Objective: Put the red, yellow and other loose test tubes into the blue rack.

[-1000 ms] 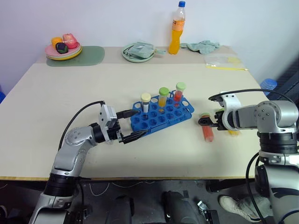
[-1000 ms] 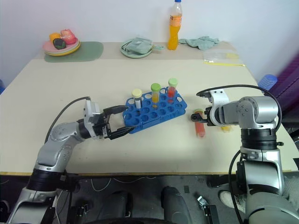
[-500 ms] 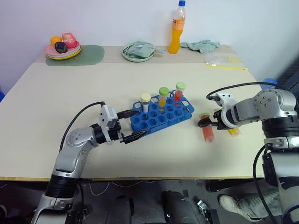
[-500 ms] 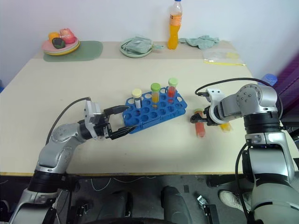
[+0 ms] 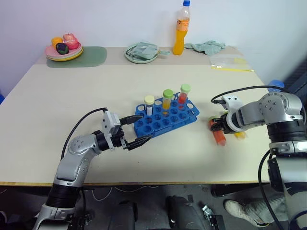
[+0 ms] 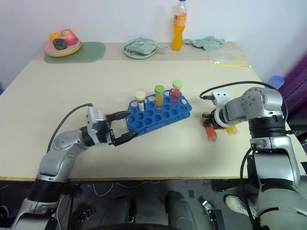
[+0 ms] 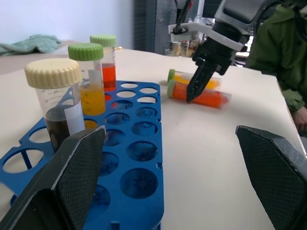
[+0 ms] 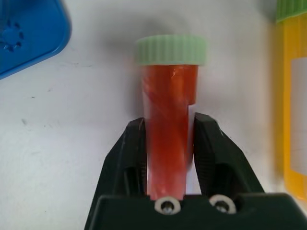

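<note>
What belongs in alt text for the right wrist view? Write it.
The right gripper is closed with its jaws around a red-orange test tube with a green cap, lying on the pale table. A yellow test tube lies beside it, a corner of the blue rack nearby.

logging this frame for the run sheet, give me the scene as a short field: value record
rack: blue rack near the table's middle, three capped tubes standing along its far edge
standing tubes: cream-capped dark tube, green-capped orange tube, green-capped red tube
right tool: right tool shut on the red tube, which lies flat on the table
loose tube: yellow tube lying beside the red one
left tool: left tool open, at the rack's near end, holding nothing
far edge: orange drink bottle, plates, cloth
</note>
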Motion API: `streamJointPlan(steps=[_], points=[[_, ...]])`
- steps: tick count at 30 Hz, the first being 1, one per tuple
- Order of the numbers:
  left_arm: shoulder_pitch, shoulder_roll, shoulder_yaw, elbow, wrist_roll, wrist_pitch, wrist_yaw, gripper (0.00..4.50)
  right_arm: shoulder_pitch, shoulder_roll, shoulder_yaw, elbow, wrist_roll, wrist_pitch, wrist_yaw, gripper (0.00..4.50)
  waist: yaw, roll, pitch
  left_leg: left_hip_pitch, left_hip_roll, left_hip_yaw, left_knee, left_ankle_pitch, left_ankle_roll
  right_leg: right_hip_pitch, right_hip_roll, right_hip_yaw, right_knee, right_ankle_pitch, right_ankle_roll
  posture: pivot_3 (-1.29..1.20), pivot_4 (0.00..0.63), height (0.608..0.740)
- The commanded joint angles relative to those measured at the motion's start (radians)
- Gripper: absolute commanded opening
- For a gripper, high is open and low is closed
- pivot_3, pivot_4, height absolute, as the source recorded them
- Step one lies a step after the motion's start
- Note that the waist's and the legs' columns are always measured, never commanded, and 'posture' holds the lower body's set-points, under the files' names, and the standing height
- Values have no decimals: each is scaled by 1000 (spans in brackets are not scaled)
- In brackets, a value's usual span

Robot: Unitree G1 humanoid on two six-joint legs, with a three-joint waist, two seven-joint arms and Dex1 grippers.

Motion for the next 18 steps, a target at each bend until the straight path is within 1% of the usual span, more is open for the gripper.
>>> streamJointPlan(steps=[1,3,5,7,9,10,12,14,16,18], points=[[-9,9,11,-40,-12,-10,2,4500,29,-8,-44,-68,-15,6,-8,1253,0,0,0,0,0,0,0,0,0,0,0,0,0,0,0,0,150,740],[-18,10,10,-44,-14,-2,5,4500,48,-19,-72,-128,-81,3,-2,1253,1,0,0,-1,0,0,0,0,0,0,0,0,0,0,0,0,150,740],[-32,13,8,-46,-13,6,6,4500,56,22,-198,-151,-112,-1,-14,1253,3,0,0,-2,0,0,0,0,0,-1,0,0,0,0,0,0,150,740],[-45,16,9,-48,-19,17,8,4500,97,54,-295,-235,-109,-67,10,1253,4,0,0,-3,0,0,0,0,0,-1,0,0,-1,0,1,0,150,740],[-52,21,15,-41,-25,19,2,4500,174,41,-298,-375,-101,-124,94,1253,5,0,0,-3,0,-1,0,0,0,-1,0,-1,-1,2,3,0,150,740],[-57,26,21,-30,-28,18,-7,4500,218,63,-322,-443,-89,-159,121,1253,4,0,0,-4,0,-1,0,0,0,-1,0,-1,-2,2,3,0,150,740],[-71,35,22,-12,-29,18,-21,4500,332,115,-379,-590,-49,-268,206,1253,3,0,0,-4,0,-2,0,0,1,-1,0,-2,-2,2,3,0,150,740],[-86,50,31,18,-31,6,-42,4500,426,150,-375,-693,-84,-400,266,1253,3,0,0,-4,1,-3,-1,-1,1,-1,1,-3,-2,2,4,0,150,740],[-99,61,42,51,-25,-11,-53,4500,507,191,-366,-736,-171,-610,332,1253,1,1,0,-3,1,-3,-1,-1,1,-1,1,-3,-2,2,4,0,150,740],[-106,74,56,73,-21,-27,-61,4500,525,257,-386,-724,-183,-736,368,1253,-4,1,0,-3,1,-2,0,-1,1,-1,1,-2,-1,2,4,0,150,740]])
